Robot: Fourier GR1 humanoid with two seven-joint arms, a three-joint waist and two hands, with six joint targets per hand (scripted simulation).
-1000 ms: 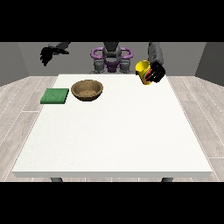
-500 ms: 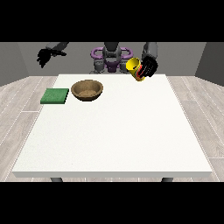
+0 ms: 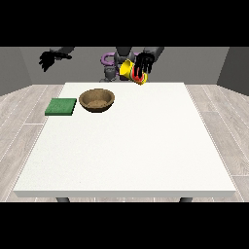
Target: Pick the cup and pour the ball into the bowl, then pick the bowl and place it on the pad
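Cup (image 3: 129, 71), yellow with a red band, is in the air above the table's (image 3: 126, 151) far edge, held by the hand at the view's right (image 3: 144, 64), whose black fingers curl down over its side. It is tipped over, its mouth turned toward the bowl (image 3: 97, 100), and it sits right of the bowl and beyond it. A second ago it was further right and closer to upright; half a second ago it had begun to lean. It has since travelled left toward the bowl and tilted more. I cannot see the ball in it.

Taking the bowl as the mark: the brown bowl rests on the table in the far left part, unmoved across all three frames. The green pad (image 3: 61, 106) lies flat just left of it, apart from it, also unmoved.

Beyond the bowl and to its left, the hand at the view's left (image 3: 48, 60) hangs in the air past the table's far left corner, holding nothing, its fingers spread and hanging loosely. It has lifted a little and drifted slightly further from the bowl than a second ago.
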